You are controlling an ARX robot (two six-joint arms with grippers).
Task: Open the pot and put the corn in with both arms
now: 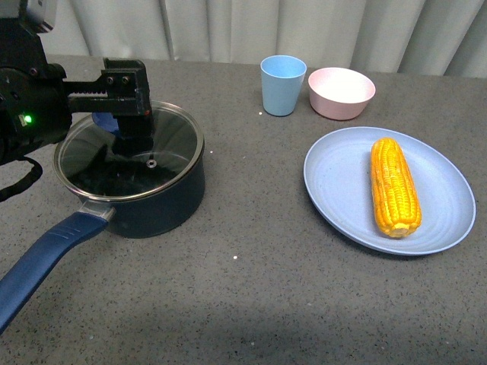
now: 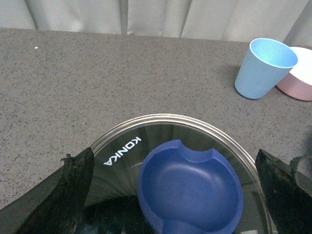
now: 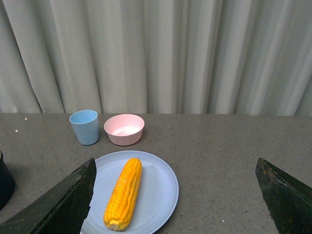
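- Left claw (image 2: pixel 171 161): jaws apart, straddling the blue knob (image 2: pixel 190 192) on the lid (image 2: pixel 122 146). There is a finger (image 2: pixel 73 195) on either side, and neither touches the knob as far as I can see. Set this way, one squeeze should pinch it.
- Pot (image 1: pixel 152 201): on the counter (image 1: pixel 251 289) to my left, lid on. The handle (image 1: pixel 46 258) points toward me and off to the left, clear of the claw.
- Right claw (image 3: pixel 175 168): jaws wide apart, holding nothing. It hangs above the counter, facing the plate (image 3: pixel 161 190). It is out of the front view.
- Corn (image 1: pixel 394 186): lies lengthwise on the plate to my right, well apart from the pot, with nothing touching it.
- Cup (image 1: pixel 283 84) and bowl (image 1: pixel 341 93): side by side beyond the plate, off the line from plate to pot.
- Judgement: the step in hand is the lid grasp, so the task is barely begun. Each arm is faced toward the thing on its own side, which should let the lid and the corn be handled together.
- Risk: the lid is glass and heavy at the rim. An off-centre pinch on the knob could tip it as it lifts.
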